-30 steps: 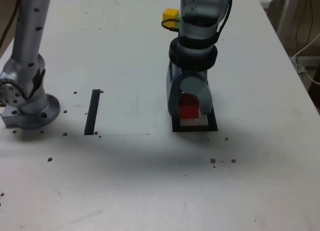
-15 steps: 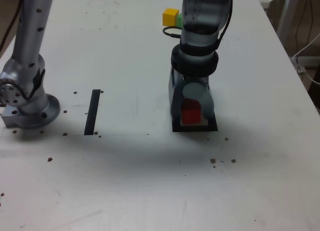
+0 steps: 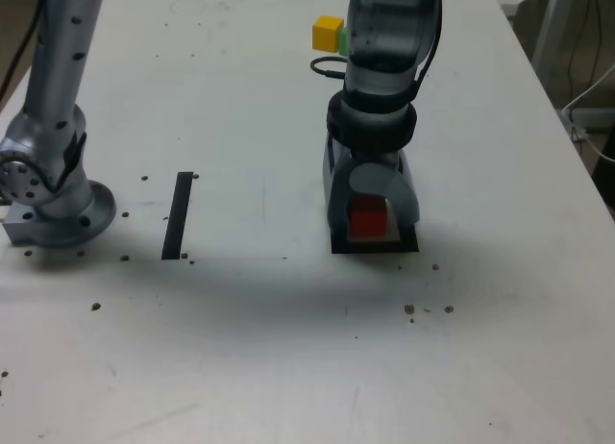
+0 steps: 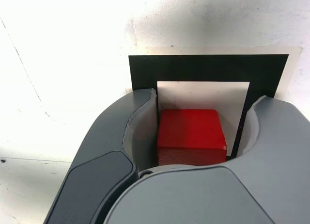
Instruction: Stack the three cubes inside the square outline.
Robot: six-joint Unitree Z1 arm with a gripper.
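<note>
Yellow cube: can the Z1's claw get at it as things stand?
Probably, but not from where it is. The claw is down around the red cube at the square outline; it would likely need to lift clear first. The yellow cube shows no cover, though the green one sits close by.

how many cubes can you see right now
3: red inside the black square outline; yellow at the table's far side; green beside it, partly hidden behind the arm.

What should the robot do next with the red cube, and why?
Probably lift the dark grey gripper straight up, leaving the solid red cube there: the cube sits inside the thick black square outline, and the jaws stand open, with a gap beside the cube.
</note>
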